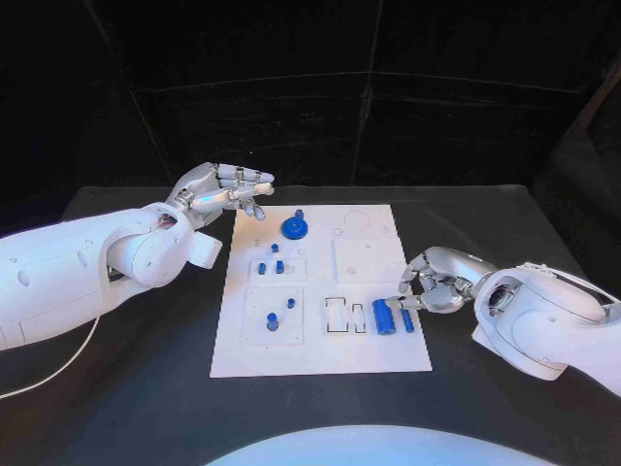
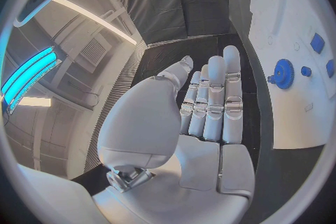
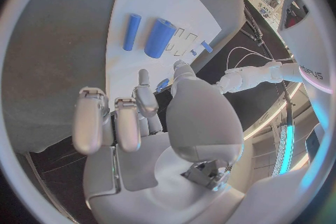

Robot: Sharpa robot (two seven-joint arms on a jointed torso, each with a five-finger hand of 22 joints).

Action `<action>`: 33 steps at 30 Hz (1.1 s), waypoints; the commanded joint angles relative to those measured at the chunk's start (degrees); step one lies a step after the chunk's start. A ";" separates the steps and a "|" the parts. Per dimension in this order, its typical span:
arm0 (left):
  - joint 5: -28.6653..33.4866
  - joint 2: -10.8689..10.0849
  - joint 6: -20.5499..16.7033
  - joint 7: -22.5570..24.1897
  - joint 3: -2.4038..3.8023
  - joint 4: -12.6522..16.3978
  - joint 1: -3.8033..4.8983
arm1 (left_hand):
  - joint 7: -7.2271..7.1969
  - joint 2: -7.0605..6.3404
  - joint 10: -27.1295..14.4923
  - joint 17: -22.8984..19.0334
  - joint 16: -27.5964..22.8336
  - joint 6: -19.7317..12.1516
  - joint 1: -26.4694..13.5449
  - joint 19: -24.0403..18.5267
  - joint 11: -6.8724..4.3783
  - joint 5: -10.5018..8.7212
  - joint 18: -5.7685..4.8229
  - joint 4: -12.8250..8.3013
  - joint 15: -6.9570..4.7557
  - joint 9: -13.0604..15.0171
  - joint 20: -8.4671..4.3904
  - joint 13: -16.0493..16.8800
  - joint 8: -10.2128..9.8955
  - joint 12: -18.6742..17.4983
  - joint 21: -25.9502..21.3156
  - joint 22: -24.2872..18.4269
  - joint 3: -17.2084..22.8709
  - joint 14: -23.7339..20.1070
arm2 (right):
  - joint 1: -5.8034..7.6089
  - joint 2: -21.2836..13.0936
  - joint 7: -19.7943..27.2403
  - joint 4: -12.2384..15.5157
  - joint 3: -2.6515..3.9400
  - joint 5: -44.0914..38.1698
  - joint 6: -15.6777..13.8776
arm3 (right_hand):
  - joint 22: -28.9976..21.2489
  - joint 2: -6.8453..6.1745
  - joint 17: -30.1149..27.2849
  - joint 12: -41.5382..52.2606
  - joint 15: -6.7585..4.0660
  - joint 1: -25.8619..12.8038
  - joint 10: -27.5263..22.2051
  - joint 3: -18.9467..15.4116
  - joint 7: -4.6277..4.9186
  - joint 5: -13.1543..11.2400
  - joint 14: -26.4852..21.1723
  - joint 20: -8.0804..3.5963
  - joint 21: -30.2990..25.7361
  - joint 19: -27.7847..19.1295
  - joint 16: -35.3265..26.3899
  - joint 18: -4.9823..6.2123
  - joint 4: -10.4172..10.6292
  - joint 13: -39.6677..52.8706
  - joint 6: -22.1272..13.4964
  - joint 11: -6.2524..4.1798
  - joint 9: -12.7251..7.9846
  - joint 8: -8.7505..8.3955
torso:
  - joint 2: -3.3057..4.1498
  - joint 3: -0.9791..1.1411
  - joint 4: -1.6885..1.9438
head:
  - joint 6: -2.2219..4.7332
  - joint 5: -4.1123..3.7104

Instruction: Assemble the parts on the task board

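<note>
From the head view, the task board (image 1: 325,335) is lying lengthwise in the middle of the black table (image 1: 143,408), and both hands are hovering at its long edges. The left hand (image 1: 224,191) is hanging over the board's far left corner with its fingers curled loosely and nothing between them; the left wrist view is showing those fingers (image 2: 218,102) lying straight and side by side, empty, with the blue gear (image 2: 283,73) just beyond them on the board. The right hand (image 1: 434,280) is sitting at the right edge of the board near its close end, fingers bent inward; the right wrist view is showing its fingers (image 3: 115,123) slightly apart and gripping nothing, well short of the parts.

That same wrist view is confirming what the head view is showing: a thick blue cylinder (image 3: 159,38) and a thin blue rod (image 3: 131,31) are lying side by side near the board's right edge, with a small gap between them.

On the board the head view is showing one gear (image 1: 295,229) near the far edge, three small blue pegs (image 1: 270,262) clustered near the left edge at mid-length, and two more pegs (image 1: 272,321) in the recessed panel towards the near left corner. Nothing is standing between either hand and the parts. A white cable (image 1: 38,381) is trailing across the table beneath the left arm.
</note>
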 commanded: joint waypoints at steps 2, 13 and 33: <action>0.21 -0.02 0.49 0.42 0.04 0.09 0.05 | -0.16 0.43 -0.45 -0.07 0.01 -0.39 0.00 0.18 -0.06 -0.07 1.12 0.00 0.04 -0.08 0.15 0.09 0.28 0.26 -0.35 -0.07 -0.26 -0.35 | -0.13 0.37 -0.97 0.22 -0.01 -2.60 2.39 | 0.18 0.03 9.58 0.48 0.21 0.25 0.29 -0.91 -0.31 -0.41 4.85 0.26 0.42 0.37 0.29 -1.12 0.03 0.44 -0.04 -0.24 0.53 0.97 | 0.05 -0.05 -0.11 | -0.19 0.17; 0.21 -0.06 0.50 0.44 0.03 0.17 0.04 | -0.16 0.43 -0.45 -0.07 0.01 -0.39 0.00 0.18 -0.06 -0.07 1.12 0.00 0.04 -0.08 0.15 0.09 0.28 0.26 -0.35 -0.07 -0.26 -0.35 | -1.27 2.02 -1.46 -0.38 -0.03 -4.30 3.57 | 0.41 0.06 9.76 0.60 0.06 1.01 0.51 -1.65 -0.48 -1.38 4.89 0.11 0.53 0.42 0.41 -1.15 -0.08 1.01 -0.23 -0.40 1.15 1.84 | 0.07 -0.03 0.00 | -0.52 0.22; 0.21 -0.40 0.77 0.35 0.03 0.38 0.04 | -0.21 0.55 -0.54 -0.08 0.08 -0.41 -0.01 0.21 -0.10 -0.05 1.14 0.07 0.03 -0.08 0.16 0.11 0.39 0.42 -0.46 -0.17 -0.41 -0.41 | -3.62 6.94 -3.36 -4.12 -0.03 -6.75 5.40 | 0.57 0.97 9.59 0.56 0.05 1.76 0.58 -1.75 -0.48 -1.53 4.85 0.08 0.60 0.44 0.31 -1.19 -0.20 1.31 -0.65 -0.41 1.49 2.25 | 0.05 -0.05 0.00 | -0.87 0.71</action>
